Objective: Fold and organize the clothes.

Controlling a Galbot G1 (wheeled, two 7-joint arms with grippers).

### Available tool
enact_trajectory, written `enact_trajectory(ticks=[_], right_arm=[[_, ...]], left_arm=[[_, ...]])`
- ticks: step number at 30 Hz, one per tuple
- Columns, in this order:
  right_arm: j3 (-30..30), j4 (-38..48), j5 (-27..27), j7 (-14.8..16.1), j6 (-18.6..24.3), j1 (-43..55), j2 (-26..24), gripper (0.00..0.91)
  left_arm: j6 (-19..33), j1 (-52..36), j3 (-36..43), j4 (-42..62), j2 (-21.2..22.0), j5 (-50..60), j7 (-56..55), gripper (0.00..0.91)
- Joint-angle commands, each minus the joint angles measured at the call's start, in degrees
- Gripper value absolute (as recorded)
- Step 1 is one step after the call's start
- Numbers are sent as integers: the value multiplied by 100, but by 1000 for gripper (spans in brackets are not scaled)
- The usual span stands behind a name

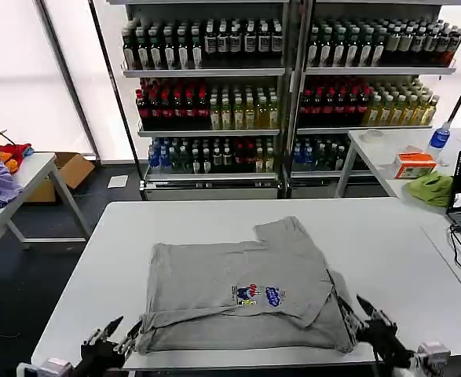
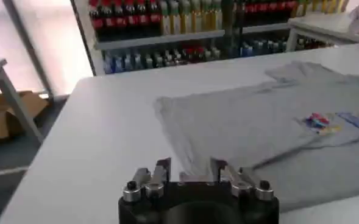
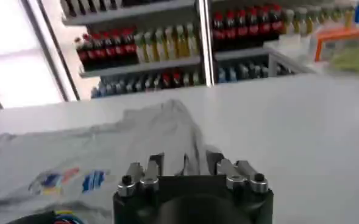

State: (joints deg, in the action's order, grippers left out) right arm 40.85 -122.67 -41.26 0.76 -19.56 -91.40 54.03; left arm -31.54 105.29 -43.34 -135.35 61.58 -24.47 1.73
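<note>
Both end effectors are sitting at the near edge of the surface (image 1: pixel 387 228), one at each near corner of the grey T-shirt (image 1: pixel 246 287). On the left, the left end effector (image 1: pixel 114 336) is hovering just beside the shirt's near-left corner with its fingers spread apart and nothing between them; in the left wrist view the left end effector (image 2: pixel 189 172) is showing an open gap, with bare surface (image 2: pixel 100 134) under it and the shirt (image 2: pixel 258 122) lying beyond. On the right, the right end effector (image 1: pixel 356 310) is resting at the shirt's near-right corner, fingers likewise parted; in the right wrist view the right end effector (image 3: pixel 184 165) is facing a raised fold of the T-shirt (image 3: pixel 149 137), and no cloth is caught between the fingers.

The T-shirt is lying partly folded in the middle of the surface, with one layer turned over on top and a sleeve sticking out toward the far side. Its small multicoloured chest print (image 1: pixel 259 294) is facing up, nearer the robot than the shirt's middle.

Beyond the surface, shelves of bottles (image 1: pixel 277 102) are standing along the far wall.
</note>
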Motion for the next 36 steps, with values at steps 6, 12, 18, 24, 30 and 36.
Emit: enact_trajectory(ticks=[6,12,18,24,30,36], right_arm=[[-1718,3499,752,2120,-1188,4891,-260,907],[-2651,4404,820,2180,-1247,5623,-131,907],[-3223,5299,1026,1990,-1293,6276,192,907],[-3646,5861,1021,1945,-1332,6632,500,907],[-3736,6073,1012,1876,-1332,6615,733,907],[-3851,6301,1084,1823,-1284,6592,892,907]], left_arm=[[-33,-2905,981,2457,-1947,-1399,1158,907],[-12,-4410,2068,3706,-1874,-1497,1283,907],[20,-5688,2967,4743,-1703,-1515,1455,907],[99,-6411,3464,5442,-1366,-1483,1469,907],[122,-6642,3531,5737,-1139,-1489,1467,907],[120,-6572,3556,5794,-1087,-1480,1470,907]])
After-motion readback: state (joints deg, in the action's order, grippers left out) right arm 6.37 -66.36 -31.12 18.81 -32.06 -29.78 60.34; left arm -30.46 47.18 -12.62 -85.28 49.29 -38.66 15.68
